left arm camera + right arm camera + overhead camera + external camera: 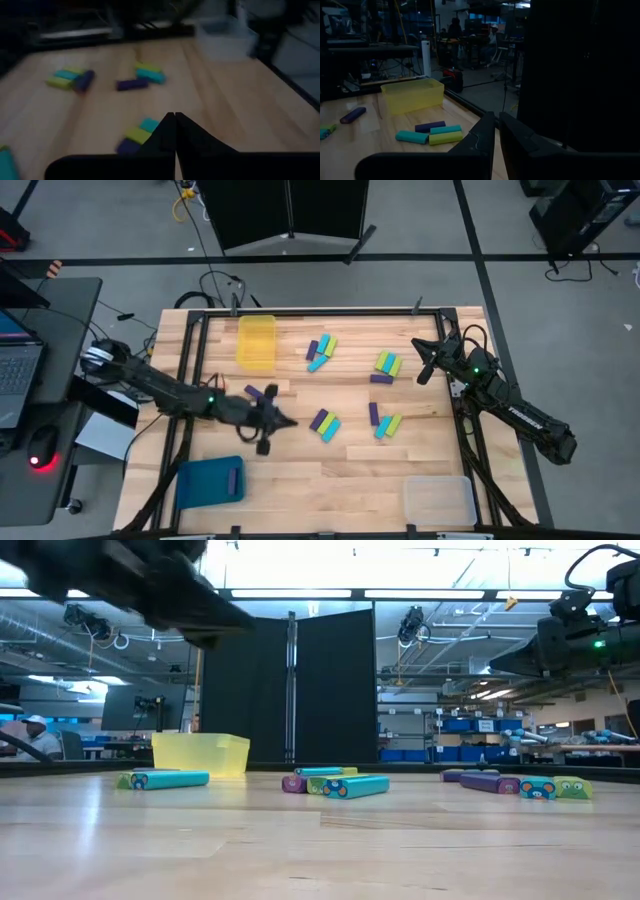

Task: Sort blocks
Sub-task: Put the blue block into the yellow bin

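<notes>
Blocks (325,423) lie in small clusters on the table (350,470) right of the yellow tray (256,340), likely light, rigid, smooth bars, best pinched across the short sides; left pincer (268,420) closed empty, right pincer (424,366) nearly closed, empty.

purple/cyan/green blocks (324,423), yellow tray (256,340)
</notes>
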`<action>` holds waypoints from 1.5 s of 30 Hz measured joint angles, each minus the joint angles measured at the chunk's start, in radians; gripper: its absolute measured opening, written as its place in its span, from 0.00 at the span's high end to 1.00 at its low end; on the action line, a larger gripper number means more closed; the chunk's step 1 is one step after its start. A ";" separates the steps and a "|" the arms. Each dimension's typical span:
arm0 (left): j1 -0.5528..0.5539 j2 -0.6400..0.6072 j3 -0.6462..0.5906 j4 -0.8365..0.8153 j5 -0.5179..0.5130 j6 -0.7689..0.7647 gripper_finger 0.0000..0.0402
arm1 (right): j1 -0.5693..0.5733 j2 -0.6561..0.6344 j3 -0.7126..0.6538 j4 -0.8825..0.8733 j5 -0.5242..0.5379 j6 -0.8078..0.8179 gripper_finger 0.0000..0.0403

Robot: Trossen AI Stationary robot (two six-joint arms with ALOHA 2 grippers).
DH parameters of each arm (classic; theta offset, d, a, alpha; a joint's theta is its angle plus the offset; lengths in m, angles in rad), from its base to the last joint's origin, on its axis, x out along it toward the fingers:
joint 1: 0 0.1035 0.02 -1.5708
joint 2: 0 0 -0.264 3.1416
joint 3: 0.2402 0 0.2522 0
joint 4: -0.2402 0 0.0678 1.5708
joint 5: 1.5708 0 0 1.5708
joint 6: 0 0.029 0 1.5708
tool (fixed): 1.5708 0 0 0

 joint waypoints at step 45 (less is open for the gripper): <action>0.280 0.203 -0.030 0.292 0.050 0.004 0.98 | -0.001 0.001 0.000 0.134 0.001 0.188 0.90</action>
